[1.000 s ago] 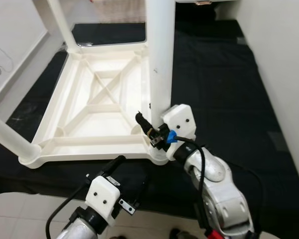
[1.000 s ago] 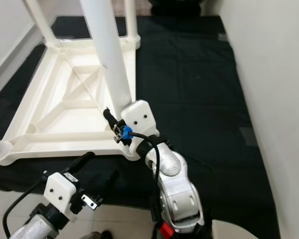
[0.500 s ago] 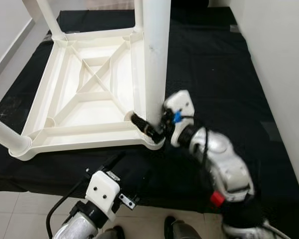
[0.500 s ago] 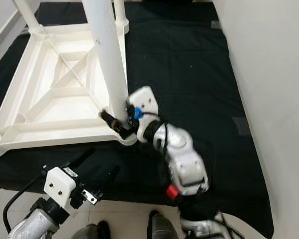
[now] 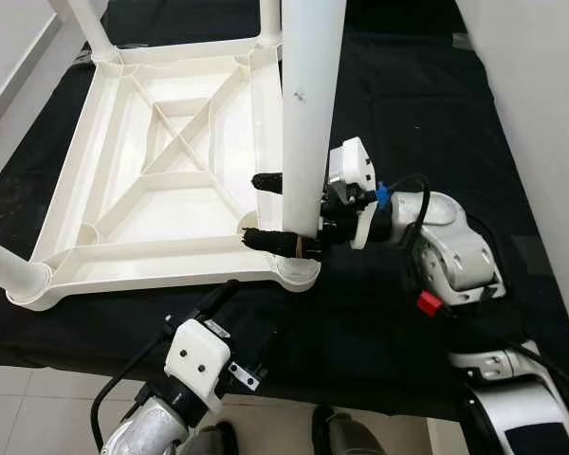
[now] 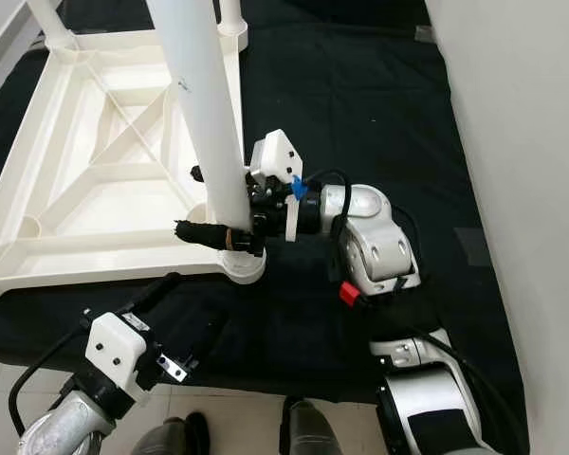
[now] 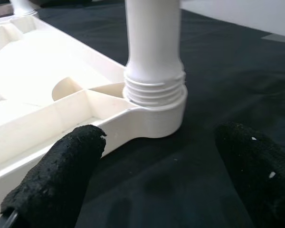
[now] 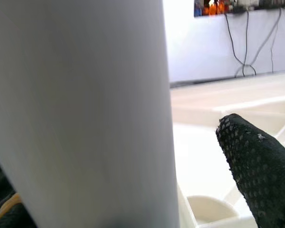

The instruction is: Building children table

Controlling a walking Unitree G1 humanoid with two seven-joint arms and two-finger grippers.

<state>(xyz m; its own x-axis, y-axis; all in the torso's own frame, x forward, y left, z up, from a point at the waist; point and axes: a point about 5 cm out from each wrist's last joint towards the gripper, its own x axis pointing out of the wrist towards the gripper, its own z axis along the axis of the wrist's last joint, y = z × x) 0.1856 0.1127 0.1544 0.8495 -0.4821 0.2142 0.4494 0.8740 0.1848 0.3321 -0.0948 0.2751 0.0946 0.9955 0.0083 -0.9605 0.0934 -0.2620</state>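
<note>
The white children's table (image 5: 161,251) lies upside down on a black mat (image 5: 427,95). A white leg (image 5: 308,114) stands upright in its near right corner socket (image 7: 154,102), with thread rings showing at its base. My right gripper (image 5: 254,209) reaches in from the right and straddles this leg just above the socket. It is open, with one finger (image 5: 270,180) on the far side and one on the near side. A gap shows between the leg (image 8: 85,114) and a finger (image 8: 256,175). My left gripper (image 5: 242,322) hovers open over the mat, in front of the socket.
Other legs stand at the near left corner (image 5: 5,265), far left corner (image 5: 85,24) and far right corner (image 5: 268,19). A white wall (image 5: 550,95) runs along the right. Pale floor tiles (image 5: 38,398) border the mat's front edge, where a person's feet (image 5: 337,441) stand.
My right gripper has risen from the leg's base and now straddles the leg from the right, its arm swung out to the right. The left gripper has barely moved. The camera view has shifted.
</note>
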